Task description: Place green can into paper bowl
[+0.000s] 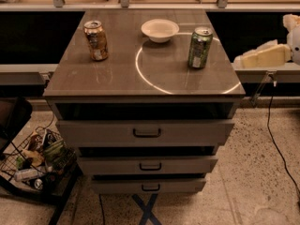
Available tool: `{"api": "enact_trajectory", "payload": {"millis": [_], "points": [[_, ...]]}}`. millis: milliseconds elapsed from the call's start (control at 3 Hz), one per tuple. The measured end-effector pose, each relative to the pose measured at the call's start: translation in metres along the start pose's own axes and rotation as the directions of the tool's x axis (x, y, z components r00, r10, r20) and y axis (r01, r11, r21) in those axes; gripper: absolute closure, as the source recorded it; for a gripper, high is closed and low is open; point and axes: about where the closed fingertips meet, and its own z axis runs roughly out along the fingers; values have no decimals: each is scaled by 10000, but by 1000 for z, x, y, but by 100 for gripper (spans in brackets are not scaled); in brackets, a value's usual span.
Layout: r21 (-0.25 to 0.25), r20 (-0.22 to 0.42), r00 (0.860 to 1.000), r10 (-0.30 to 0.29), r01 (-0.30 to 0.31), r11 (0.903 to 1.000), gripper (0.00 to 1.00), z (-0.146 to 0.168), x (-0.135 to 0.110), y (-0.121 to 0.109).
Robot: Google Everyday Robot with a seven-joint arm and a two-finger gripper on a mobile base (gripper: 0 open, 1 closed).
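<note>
The green can (200,47) stands upright on the right side of the dark cabinet top (117,76). The off-white paper bowl (160,30) sits empty at the back centre, left of and behind the can. My gripper (248,59) is the pale part at the right edge of the view. It hangs beyond the cabinet's right side, about level with the can, and holds nothing.
An orange-brown can (96,40) stands at the back left of the top. Three drawers with handles (146,132) are below. A wire basket of clutter (35,165) sits on the floor at left. A cable (276,144) runs down at right.
</note>
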Motion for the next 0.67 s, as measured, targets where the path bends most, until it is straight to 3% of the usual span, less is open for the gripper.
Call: {"api": "enact_trajectory", "payload": {"millis": [333,667], "points": [[634,515,9986,123,-155,9979,0,8,-8,-17],[646,487,9988,105,-137,9978,0,7,-9,-17]]}}
